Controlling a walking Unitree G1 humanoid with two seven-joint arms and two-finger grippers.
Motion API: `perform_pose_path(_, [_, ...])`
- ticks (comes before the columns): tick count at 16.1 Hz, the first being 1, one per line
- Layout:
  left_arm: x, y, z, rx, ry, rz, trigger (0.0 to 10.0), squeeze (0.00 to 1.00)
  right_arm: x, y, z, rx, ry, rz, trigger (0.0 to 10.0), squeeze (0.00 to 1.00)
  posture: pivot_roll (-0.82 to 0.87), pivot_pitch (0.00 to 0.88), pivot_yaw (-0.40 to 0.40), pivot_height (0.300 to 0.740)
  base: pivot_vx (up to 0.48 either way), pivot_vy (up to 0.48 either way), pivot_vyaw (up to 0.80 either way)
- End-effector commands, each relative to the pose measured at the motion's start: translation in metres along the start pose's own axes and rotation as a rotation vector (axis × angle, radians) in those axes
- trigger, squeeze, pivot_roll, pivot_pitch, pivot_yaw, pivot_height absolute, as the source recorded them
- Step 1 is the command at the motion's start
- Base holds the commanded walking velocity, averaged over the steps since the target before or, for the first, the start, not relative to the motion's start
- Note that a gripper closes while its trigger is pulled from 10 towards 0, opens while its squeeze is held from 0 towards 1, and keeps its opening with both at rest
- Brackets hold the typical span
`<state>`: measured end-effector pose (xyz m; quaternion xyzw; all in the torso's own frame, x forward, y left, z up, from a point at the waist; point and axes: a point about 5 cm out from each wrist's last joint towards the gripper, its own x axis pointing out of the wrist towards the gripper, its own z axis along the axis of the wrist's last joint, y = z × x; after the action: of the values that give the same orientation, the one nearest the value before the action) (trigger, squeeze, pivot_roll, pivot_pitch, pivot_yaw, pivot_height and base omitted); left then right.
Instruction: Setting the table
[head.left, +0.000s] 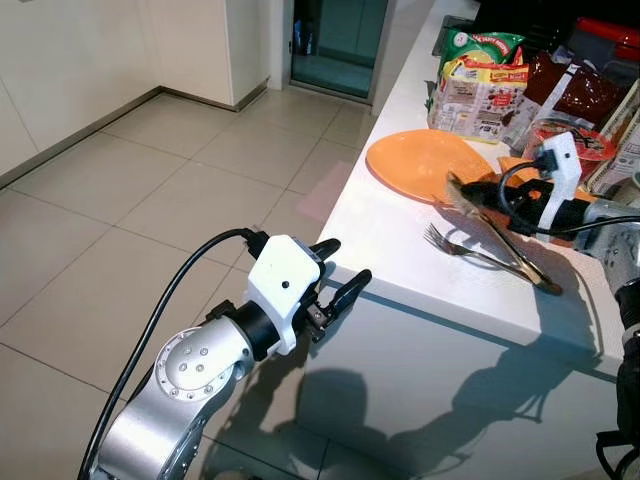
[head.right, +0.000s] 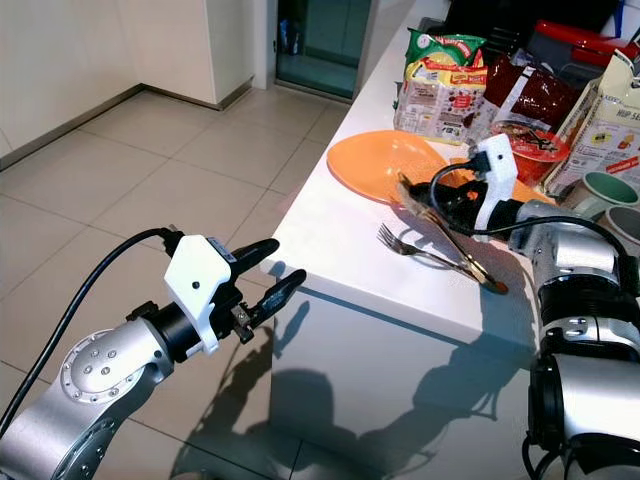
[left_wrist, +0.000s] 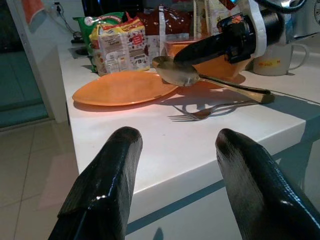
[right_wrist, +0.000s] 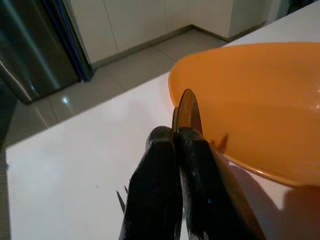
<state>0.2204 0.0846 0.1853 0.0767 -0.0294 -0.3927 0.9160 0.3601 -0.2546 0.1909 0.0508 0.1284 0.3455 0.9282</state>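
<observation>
The spoon (head.left: 497, 236) is held in the right gripper (head.left: 480, 195), whose jaws are pressed together on the neck of it just behind the bowl; the bowl stands raised near the rim of the orange plate (head.left: 425, 162) while the handle slopes down and its end appears to touch the white table (head.left: 400, 255). A fork (head.left: 468, 252) lies flat on the table just beside the plate and under the spoon, the two handles running close alongside. In my judgement the step in hand is laying the spoon next to the fork, and it is well advanced. To do it well, the spoon should be lowered until its full length rests on the surface, kept clear of the fork tines and the plate rim, and let go only once it lies flat, so it neither rolls nor knocks the fork out of line. The left gripper (head.right: 258, 278) hangs off the table's near edge over the floor, jaws moderately spread and holding nothing. The table is a smooth white top with a straight front edge; its far end is crowded with food packets (head.left: 478, 85), a carton (head.right: 606, 122) and mugs (head.right: 604, 190), leaving little spare room beyond the plate. The room has pale floor tiles (head.left: 150, 210), light cabinet fronts and a dark doorway (head.left: 340, 40) at the far side.
</observation>
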Motion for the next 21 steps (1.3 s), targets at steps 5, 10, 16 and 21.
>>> perform_pose_path(5, [0.004,-0.004,0.004,0.013,-0.019,-0.006,10.0,0.0,-0.001,0.006,-0.016,-0.062,0.035,-0.023,0.0,0.0,0.05,0.0,-0.092,0.74,0.0,0.0,0.0])
perform_pose_path(10, [0.002,-0.005,0.004,0.014,-0.014,-0.009,10.0,0.0,0.005,0.015,-0.03,-0.151,0.031,-0.079,0.0,0.0,0.04,0.009,-0.083,0.74,0.0,0.0,0.0])
perform_pose_path(16, [0.003,-0.002,0.006,0.018,-0.029,0.019,10.0,0.0,0.001,0.018,-0.01,-0.047,-0.195,-0.141,0.0,0.0,0.04,0.017,-0.089,0.74,0.0,0.0,0.0])
perform_pose_path(21, [0.005,0.001,0.007,0.02,-0.041,0.039,10.0,0.0,-0.011,0.013,0.009,0.08,-0.304,-0.119,0.0,0.0,0.04,0.011,-0.093,0.74,0.0,0.0,0.0])
